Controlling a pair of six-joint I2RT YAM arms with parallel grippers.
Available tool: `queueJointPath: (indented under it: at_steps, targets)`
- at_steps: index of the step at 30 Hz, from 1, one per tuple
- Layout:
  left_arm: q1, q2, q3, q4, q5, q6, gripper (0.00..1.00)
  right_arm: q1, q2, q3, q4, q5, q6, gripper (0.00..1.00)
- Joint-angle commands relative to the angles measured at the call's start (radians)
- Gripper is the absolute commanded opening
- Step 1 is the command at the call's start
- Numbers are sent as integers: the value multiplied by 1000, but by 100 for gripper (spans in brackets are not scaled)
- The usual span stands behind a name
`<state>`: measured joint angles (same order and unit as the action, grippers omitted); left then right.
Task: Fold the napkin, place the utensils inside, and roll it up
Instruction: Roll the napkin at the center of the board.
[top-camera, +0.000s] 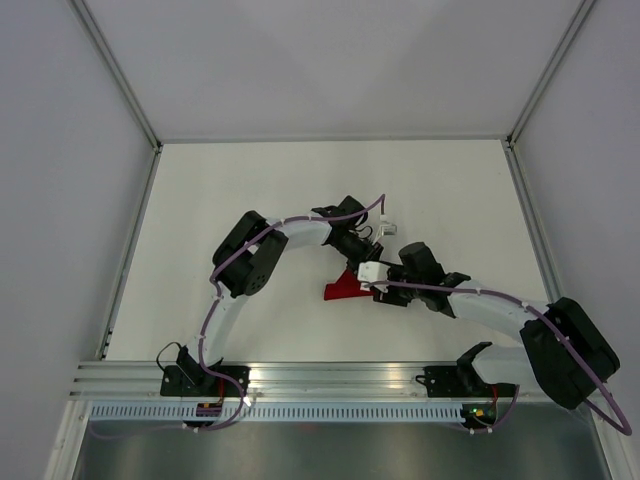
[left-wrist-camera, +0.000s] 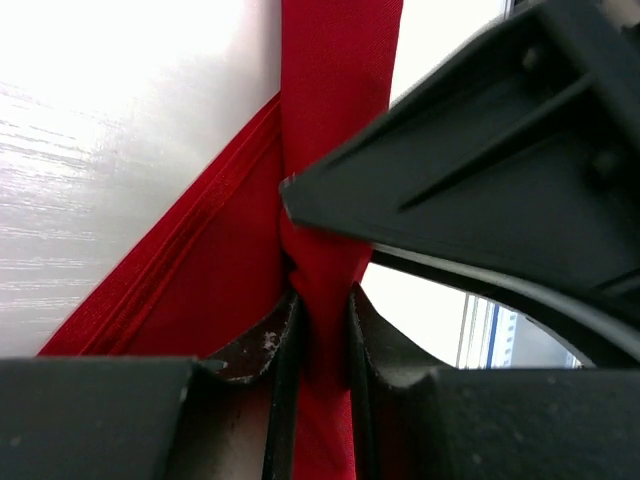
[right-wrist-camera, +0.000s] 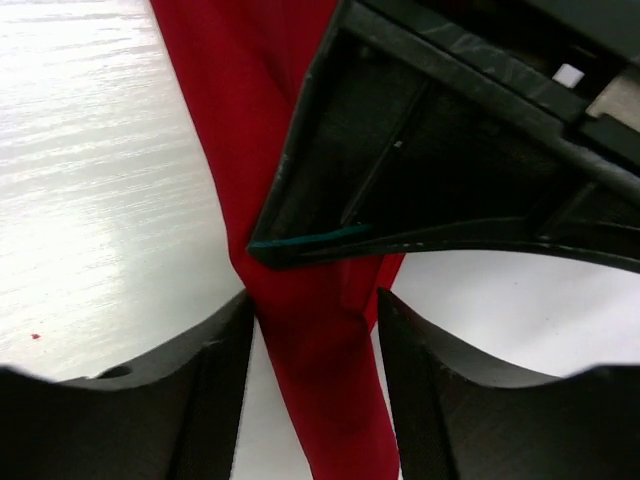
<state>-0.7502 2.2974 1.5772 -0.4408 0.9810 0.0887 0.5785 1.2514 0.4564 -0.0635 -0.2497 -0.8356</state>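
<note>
The napkin (top-camera: 345, 288) sits near the middle of the tabletop (top-camera: 300, 180), where the two arms meet over it. Only a small red wedge shows from above, the rest being hidden under the wrists. The left gripper (left-wrist-camera: 320, 300) has its jaws clenched on a bunched strand of the cloth. From that pinch a flat panel with a stitched hem fans out to one side. The right gripper (right-wrist-camera: 315, 305) has its jaws set wider, with gathered red fabric lying between them; it is still closing and does not grip the napkin yet. The two grippers sit just beside each other on the same strand.

As a judgement, the task is at its first step: the cloth is being handled for a fold, but no neat, flat fold is visible (it is more gathered than creased). No utensils appear in any view, so placing them inside and rolling the napkin up both remain to be done.
</note>
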Motion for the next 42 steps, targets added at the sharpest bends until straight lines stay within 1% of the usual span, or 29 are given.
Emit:
queueJointPath:
  at_steps: [1,2,3,4,5,6,7,8,11,13,17,22,24,26,30,31,32,34,36,37,38,39,40,41,42]
  targets:
    - [-1,66,-31,-95,-130,16,12,11,42,21,-10,15,-20,54]
    - [-1,62,-32,-95,-131,14,14,11,57,27,-33,13,-25,44]
    - [3,59,-34,-93,-131,16,15,11,65,36,-42,12,-29,38]
    - [3,56,-31,-95,-133,14,21,11,71,39,-47,15,-31,33]
    - [6,42,-32,-95,-137,13,24,11,80,41,-62,15,-34,24]
    - [9,34,-32,-95,-142,8,28,11,82,47,-71,15,-37,22]
    - [12,25,-32,-88,-148,3,35,11,85,51,-81,16,-42,20]
    - [17,5,-34,-85,-159,-3,38,11,89,56,-108,17,-46,18]
    - [23,-32,-34,-78,-156,-10,43,9,98,80,-174,10,-63,17]
    - [31,-71,-34,-70,-159,-18,45,7,103,100,-206,-3,-72,16]
    - [51,-139,-43,-41,-231,-43,47,-8,138,157,-324,-62,-89,15]
    - [100,-260,-126,62,-288,-78,49,-57,227,281,-478,-164,-137,14]
    - [112,-305,-176,117,-344,-124,49,-77,256,338,-548,-192,-161,14]
    - [120,-375,-215,157,-392,-136,49,-94,310,376,-619,-210,-178,14]
    - [130,-513,-357,275,-553,-197,49,-127,404,496,-735,-260,-226,13]
    - [130,-541,-385,328,-614,-207,49,-143,445,514,-778,-275,-243,13]
    - [130,-594,-411,355,-633,-214,49,-147,466,536,-801,-283,-253,13]
    - [130,-644,-495,417,-694,-240,49,-167,537,599,-847,-298,-282,13]
    - [127,-723,-594,525,-747,-265,50,-180,586,661,-906,-316,-296,13]
    - [127,-757,-630,562,-819,-279,50,-192,633,683,-941,-321,-301,14]
    - [126,-783,-713,653,-844,-294,51,-196,658,703,-958,-332,-312,13]
    - [124,-841,-755,701,-861,-319,52,-203,680,741,-973,-338,-316,14]
    - [121,-863,-793,743,-876,-328,52,-215,724,760,-989,-342,-321,14]
    - [114,-883,-859,784,-915,-330,52,-220,746,778,-1019,-347,-327,14]
    - [80,-913,-885,841,-942,-305,53,-223,763,809,-1030,-355,-332,13]
